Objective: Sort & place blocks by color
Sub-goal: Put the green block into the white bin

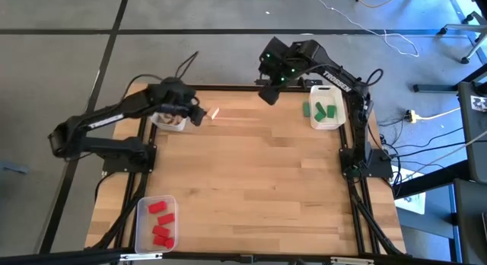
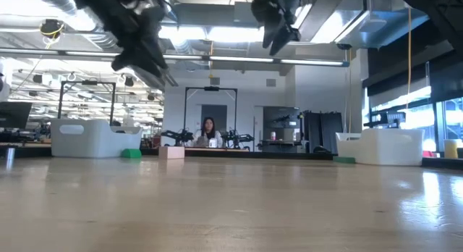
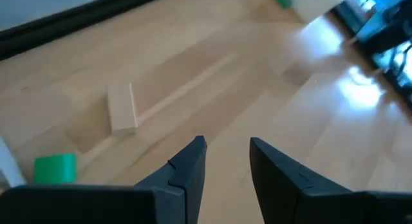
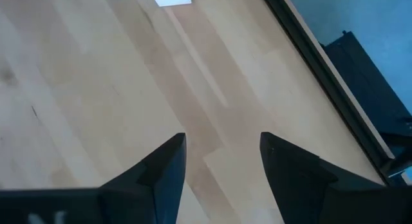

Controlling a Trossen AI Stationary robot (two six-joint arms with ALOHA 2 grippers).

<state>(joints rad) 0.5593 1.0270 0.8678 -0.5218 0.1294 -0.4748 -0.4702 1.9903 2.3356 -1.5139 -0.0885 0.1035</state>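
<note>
Wood tabletop (image 1: 243, 174), open lab behind. Left gripper (image 3: 225, 161) hovers at ten o'clock, fingers slightly parted, empty; right gripper (image 4: 222, 166) at twelve, spread, empty. Natural block (image 3: 122, 108) lies near left gripper; green block (image 3: 55, 168) beside it. Risk: wood-on-wood tones invite a mis-aimed pinch. Back left bin (image 1: 169, 122) contents partly hidden under the arm.

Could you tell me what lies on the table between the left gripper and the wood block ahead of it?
Only bare tabletop, as the left wrist view shows: the left gripper is empty, the wood block lying apart.
</note>
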